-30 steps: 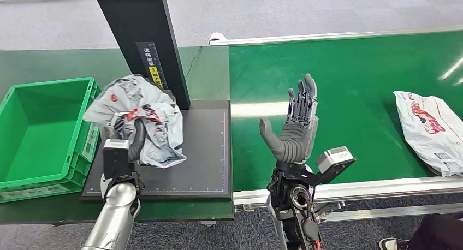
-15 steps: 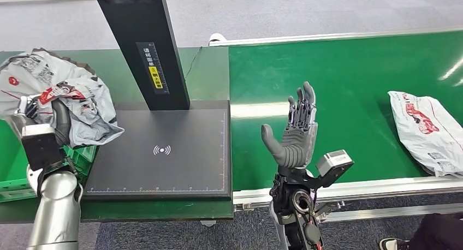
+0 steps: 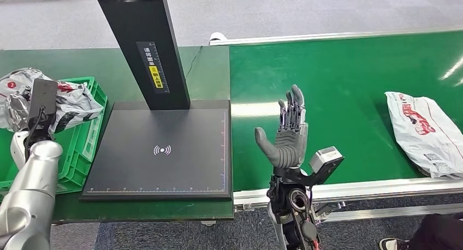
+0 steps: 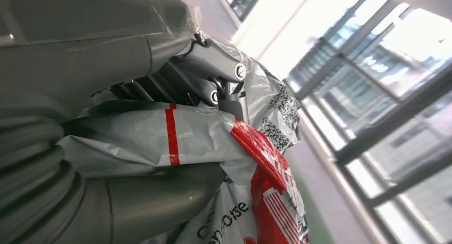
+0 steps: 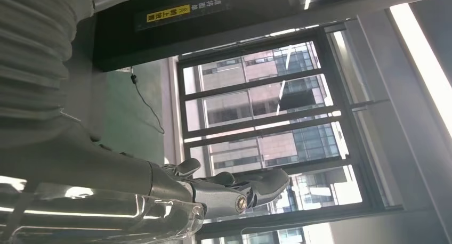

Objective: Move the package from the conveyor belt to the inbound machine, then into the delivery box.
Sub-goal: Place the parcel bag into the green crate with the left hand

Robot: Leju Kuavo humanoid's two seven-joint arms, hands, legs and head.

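Observation:
A crumpled white package with red print (image 3: 73,102) hangs over the green delivery box (image 3: 90,136) at the far left, gripped by my left hand (image 4: 176,73). In the left wrist view the fingers (image 4: 213,68) and thumb (image 4: 149,201) clamp the plastic package (image 4: 256,153). The black wrist module of my left arm (image 3: 41,105) hides most of that hand in the head view. The inbound machine's black platform (image 3: 164,152) lies bare. My right hand (image 3: 288,136) stands upright over the conveyor belt (image 3: 355,81), fingers spread, holding nothing; the right wrist view shows that hand (image 5: 213,193) the same way.
A second white package (image 3: 423,132) lies on the belt at the far right. The machine's black column (image 3: 142,42) rises behind the platform. A person's shoe (image 3: 390,243) shows at the bottom right, beyond the belt's metal rail (image 3: 382,187).
My left arm has carried the package off the platform and leftward to above the green box. My right hand has drifted slightly left, and the package on the belt has moved a little left.

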